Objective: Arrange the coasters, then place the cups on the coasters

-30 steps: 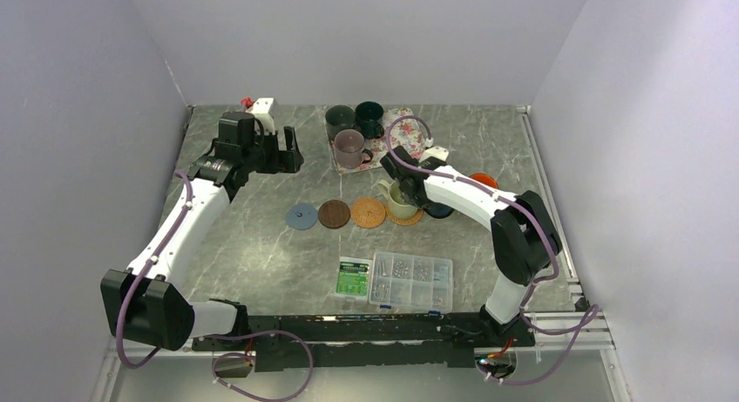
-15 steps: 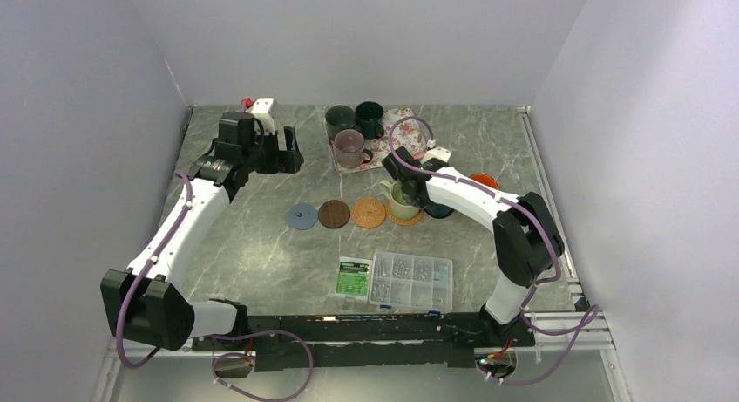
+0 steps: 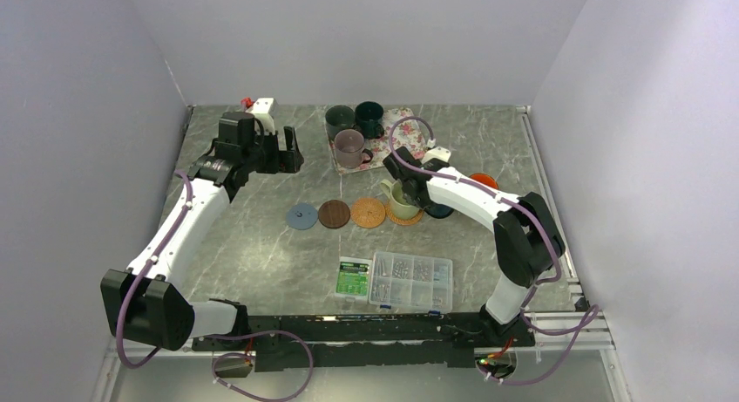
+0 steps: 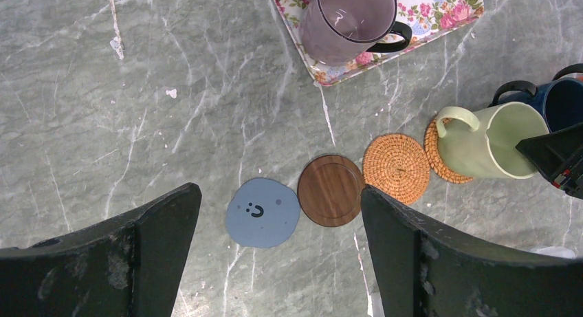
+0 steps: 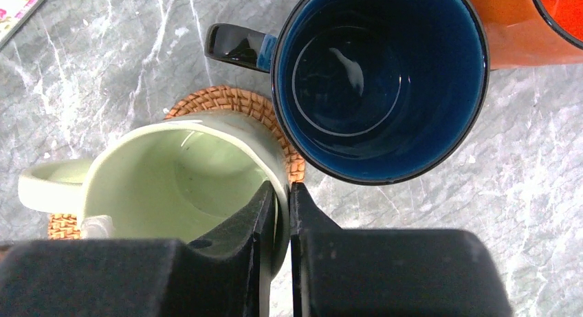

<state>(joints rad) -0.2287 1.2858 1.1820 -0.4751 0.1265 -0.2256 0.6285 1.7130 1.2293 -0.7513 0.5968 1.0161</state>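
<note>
Starting at the near edge of the counter (image 3: 253, 245), a clear box of screws (image 3: 411, 281) lies beside a small green packet (image 3: 353, 277). A bit farther back, four coasters lie flat in a close row: a light blue coaster (image 4: 263, 212), a dark brown coaster (image 4: 331, 190), a bare woven coaster (image 4: 396, 168) and a second woven coaster (image 5: 227, 100). The pale green cup (image 5: 172, 186) sits on that last one. The right tool (image 5: 282, 190) pinches the cup's wall, one finger inside and one outside (the gap between them is very thin). The navy blue cup (image 5: 378, 83) stands just beside the green one, and the orange cup (image 5: 522, 28) is right beside the blue one. Farther back, the flowery tray (image 4: 440, 4) holds the mauve cup (image 4: 344, 21). The dark grey-green cup (image 3: 339, 119) and dark teal cup (image 3: 369, 116) stand at the tray's far end; I cannot tell if they are on it. The left tool (image 3: 288, 153) hangs over the far left of the counter, fingers spread wide, with nothing in them.
</note>
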